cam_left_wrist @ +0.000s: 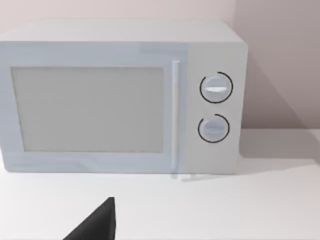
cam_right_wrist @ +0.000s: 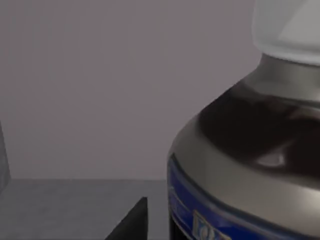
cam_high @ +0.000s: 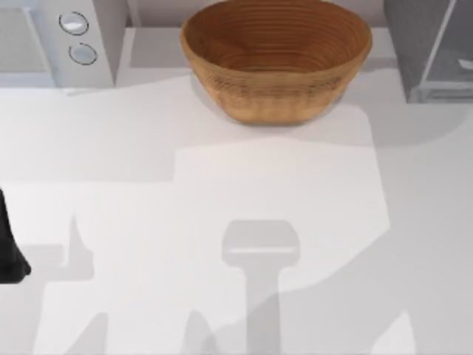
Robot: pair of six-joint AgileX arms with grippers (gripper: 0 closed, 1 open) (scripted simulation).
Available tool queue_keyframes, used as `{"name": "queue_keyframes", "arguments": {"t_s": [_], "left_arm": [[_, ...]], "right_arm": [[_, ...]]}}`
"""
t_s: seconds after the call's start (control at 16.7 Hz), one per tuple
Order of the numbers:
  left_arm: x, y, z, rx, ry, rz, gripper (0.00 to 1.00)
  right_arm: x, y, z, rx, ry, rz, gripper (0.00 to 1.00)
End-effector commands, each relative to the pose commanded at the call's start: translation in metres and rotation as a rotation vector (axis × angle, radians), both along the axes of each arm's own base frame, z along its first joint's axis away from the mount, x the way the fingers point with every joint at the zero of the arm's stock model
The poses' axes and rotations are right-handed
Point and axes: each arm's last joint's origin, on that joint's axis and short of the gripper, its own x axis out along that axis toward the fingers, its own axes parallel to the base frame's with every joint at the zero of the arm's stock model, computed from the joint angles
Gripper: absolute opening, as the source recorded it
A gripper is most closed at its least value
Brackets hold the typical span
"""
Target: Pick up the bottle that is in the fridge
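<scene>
Right hand (cam_right_wrist: pixel 131 222) inside fridge (cam_high: pixel 429 52), bottle (cam_right_wrist: pixel 250 170) just beside it, upright, whitish cap on top; grip state can't tell. Left arm parked facing microwave (cam_left_wrist: pixel 120 100).

A white box with two round knobs (cam_left_wrist: pixel 122 97) stands on the pale table (cam_left_wrist: pixel 225 210).

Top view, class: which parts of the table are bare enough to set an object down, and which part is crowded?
Bare: the broad white table in front of the woven bowl, from the left arm at the left edge across to the right edge. Crowded: the back row, where the microwave, bowl and fridge leave only narrow gaps.
</scene>
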Motion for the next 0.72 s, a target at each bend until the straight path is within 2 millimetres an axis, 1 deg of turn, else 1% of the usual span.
{"name": "queue_keyframes", "arguments": {"t_s": [0.48, 0.54, 0.72], "left_arm": [[0.0000, 0.0000, 0.0000, 0.000, 0.000, 0.000, 1.00], [0.0000, 0.0000, 0.0000, 0.000, 0.000, 0.000, 1.00], [0.0000, 0.0000, 0.0000, 0.000, 0.000, 0.000, 1.00]], "right_arm": [[0.0000, 0.0000, 0.0000, 0.000, 0.000, 0.000, 0.02], [0.0000, 0.0000, 0.0000, 0.000, 0.000, 0.000, 0.00], [0.0000, 0.0000, 0.0000, 0.000, 0.000, 0.000, 0.00]]}}
